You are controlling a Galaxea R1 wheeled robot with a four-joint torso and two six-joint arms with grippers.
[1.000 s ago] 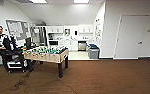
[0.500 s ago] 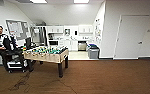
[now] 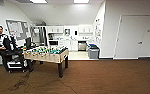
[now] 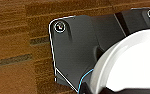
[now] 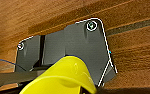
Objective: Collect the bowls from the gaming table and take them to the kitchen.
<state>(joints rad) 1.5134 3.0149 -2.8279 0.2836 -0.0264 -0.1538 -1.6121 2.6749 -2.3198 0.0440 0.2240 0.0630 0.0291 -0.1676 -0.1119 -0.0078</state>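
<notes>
Carpet [image 3: 111,77], brown and striped, fills the foreground of the head view just as it did half a second and a second ago; the room sits in the same place in the picture, so nothing appears to have shifted between those moments and now.

A table-football table [image 3: 47,53] with a green field stands left of centre, and a person [image 3: 1,42] in dark clothing stands beside it at a dark cart [image 3: 13,61]. Beyond, through an opening, is the kitchen [image 3: 71,37]: white cabinets, a white counter and a steel appliance, with a grey bin [image 3: 93,52] by the corner of the wall. A white door [image 3: 131,37] is closed on the right.

In the left wrist view a white bowl [image 4: 131,65] shows large and close against the robot's dark plate, round, plain and smooth, with the carpet behind it. In the right wrist view a second bowl [image 5: 63,77] appears the same way, plain and rounded, its colour here a bright yellow. Each bowl sits right at its wrist camera, above the floor.

Both arms are angled so that their cameras look down on the carpet. Whether the left tool or the right tool is clenched on its bowl or released cannot be told, since no fingers can be made out.
</notes>
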